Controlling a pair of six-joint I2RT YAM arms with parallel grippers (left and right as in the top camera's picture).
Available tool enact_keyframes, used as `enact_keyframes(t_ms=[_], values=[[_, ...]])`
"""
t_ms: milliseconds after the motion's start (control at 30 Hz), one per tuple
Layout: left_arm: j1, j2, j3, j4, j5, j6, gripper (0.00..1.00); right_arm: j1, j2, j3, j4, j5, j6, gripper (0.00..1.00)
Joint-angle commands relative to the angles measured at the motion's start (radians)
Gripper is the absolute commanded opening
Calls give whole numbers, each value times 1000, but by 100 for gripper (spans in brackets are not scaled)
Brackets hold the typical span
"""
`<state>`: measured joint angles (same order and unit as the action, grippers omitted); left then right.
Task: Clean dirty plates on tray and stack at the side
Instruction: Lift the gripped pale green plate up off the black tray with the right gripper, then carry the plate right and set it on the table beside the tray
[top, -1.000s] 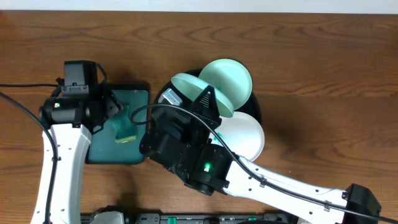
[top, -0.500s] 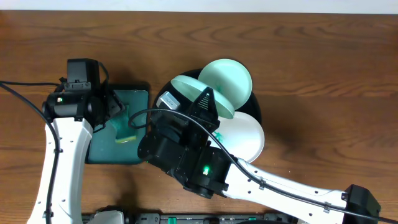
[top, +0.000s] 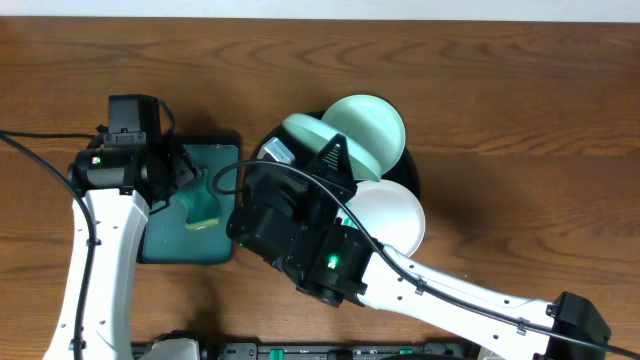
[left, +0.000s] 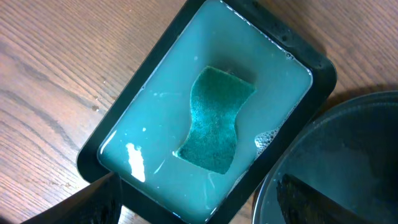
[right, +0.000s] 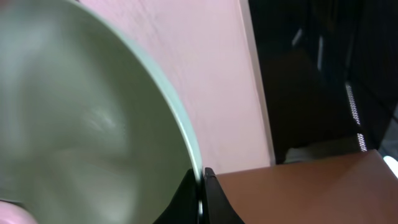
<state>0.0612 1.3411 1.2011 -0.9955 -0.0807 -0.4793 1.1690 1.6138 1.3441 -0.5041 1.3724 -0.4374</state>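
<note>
While the right gripper (right: 202, 186) clamps its jaws on a mint-green plate (right: 93, 124), the left gripper (left: 199, 198) spreads its jaws wide above the sponge (left: 214, 121).

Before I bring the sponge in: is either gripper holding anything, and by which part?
Right gripper is shut on a mint-green plate, pinching its rim. Left gripper hangs open above the sponge, holding nothing.

right gripper (right: 201, 179) and held mint-green plate (top: 305, 137) shifted slightly rightward
</note>
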Motion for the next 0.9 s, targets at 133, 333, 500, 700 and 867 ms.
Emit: enact_keyframes(t_ms=[133, 333, 500, 700, 867], values=[[4, 7, -4, -5, 18, -12, 80, 24, 9, 2, 14, -42, 67, 1], [4, 7, -4, -14, 18, -12, 80, -50, 10, 2, -108, -374, 380, 1], [4, 7, -4, -16, 18, -12, 80, -259, 10, 2, -188, -755, 738, 1], [4, 7, -4, -16, 18, -12, 80, -575, 10, 2, -141, -1245, 872, 1], [4, 7, -4, -17, 18, -13, 80, -864, 10, 2, -118, -1566, 925, 1]])
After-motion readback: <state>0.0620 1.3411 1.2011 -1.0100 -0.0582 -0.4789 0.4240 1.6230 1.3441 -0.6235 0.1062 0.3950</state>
